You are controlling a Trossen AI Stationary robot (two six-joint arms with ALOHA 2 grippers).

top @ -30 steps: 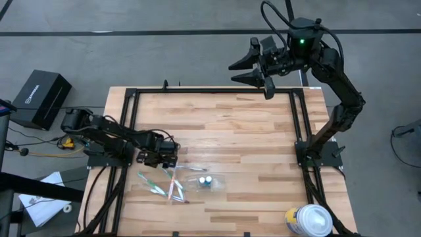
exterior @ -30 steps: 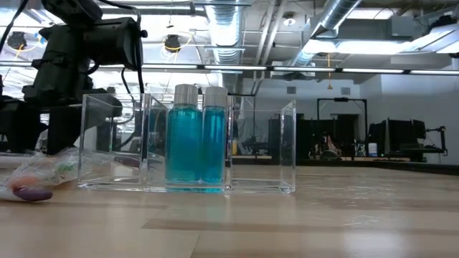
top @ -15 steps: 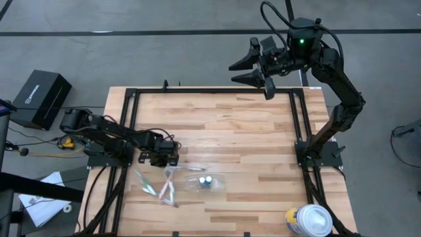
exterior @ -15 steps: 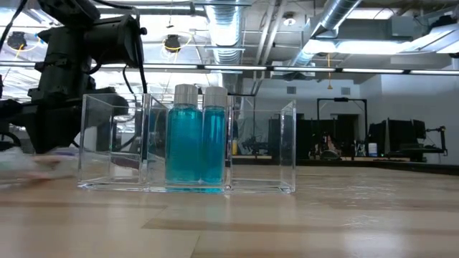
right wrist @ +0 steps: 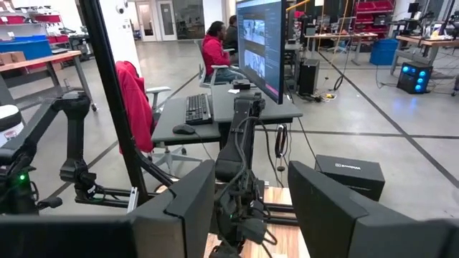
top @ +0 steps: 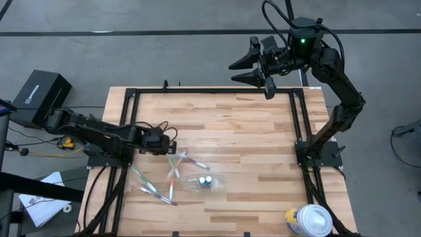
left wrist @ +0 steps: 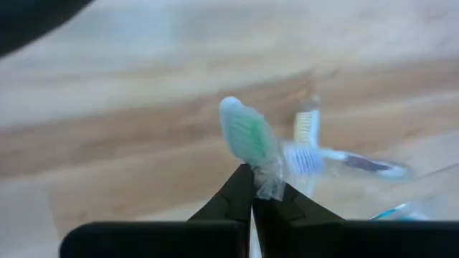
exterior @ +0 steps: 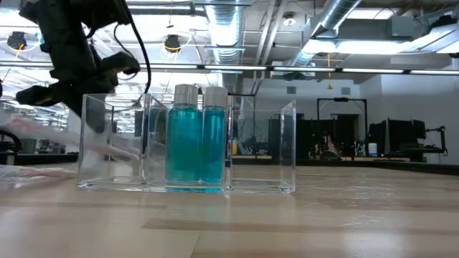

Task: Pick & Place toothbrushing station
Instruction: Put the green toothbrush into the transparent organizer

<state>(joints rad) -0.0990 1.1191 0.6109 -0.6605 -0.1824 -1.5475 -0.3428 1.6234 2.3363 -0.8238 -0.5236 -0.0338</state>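
My left gripper [top: 168, 143] is shut on a wrapped toothbrush [left wrist: 247, 135] with green bristles, over the table's left half. More pale toothbrushes [top: 150, 187] lie on the wood near it, and one with a yellow head and one with a blue head [left wrist: 305, 143] show just beyond. The see-through holder [top: 205, 182] stands on its flat base on the table and has two teal tubes [exterior: 195, 140] upright inside. My right gripper [top: 253, 64] hangs open above the table's far edge, holding nothing. My left gripper pinches the crinkled clear wrap [left wrist: 270, 183] just below the toothbrush's bristle head between its two fingertips. The head sticks out past the fingertips and is raised off the wood. Whether the handle end still lies on the table, I cannot tell.
A round white-lidded canister [top: 309, 220] stands at the near right corner. Black frame rails [top: 299, 125] run along the table's sides. A black box [top: 41, 97] sits off the table's left side. Bare wood [top: 243, 131] spreads over the far and right parts.
My left gripper has shut on the wrapped toothbrush, then risen and drawn back toward the far edge. The green-bristled toothbrush and one or two beside it have been pulled toward the far edge with it; the other toothbrushes stay near the near-left side.
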